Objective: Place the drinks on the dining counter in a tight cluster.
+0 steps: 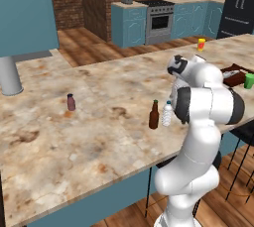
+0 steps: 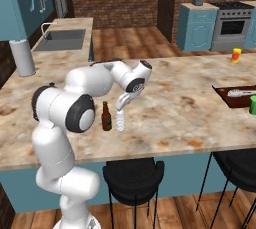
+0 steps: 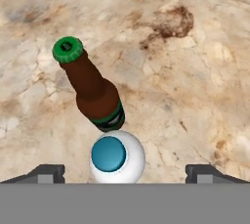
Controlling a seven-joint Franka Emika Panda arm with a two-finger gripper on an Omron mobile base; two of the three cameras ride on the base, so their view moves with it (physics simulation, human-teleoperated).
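Note:
On the beige marbled dining counter (image 1: 99, 137) a brown glass bottle with a green cap (image 1: 154, 115) stands right beside a pale clear water bottle (image 1: 167, 114), close to the near edge. The two almost touch (image 2: 106, 117) (image 2: 120, 121). A dark maroon bottle (image 1: 71, 102) stands alone far to the left. My gripper (image 2: 121, 104) hangs open just above the water bottle. In the hand view the blue-capped water bottle (image 3: 117, 157) sits between the spread fingertips (image 3: 47, 173), gripper (image 3: 125, 174), with the brown bottle (image 3: 93, 91) just beyond it. Nothing is held.
A yellow-and-red container (image 1: 201, 44) stands at the counter's far side. At the right end lie a dark tray (image 2: 235, 95) and a green cup (image 1: 249, 81). A grey cylinder (image 1: 10, 75) stands at the left end. A black stool (image 2: 134, 175) sits under the near edge.

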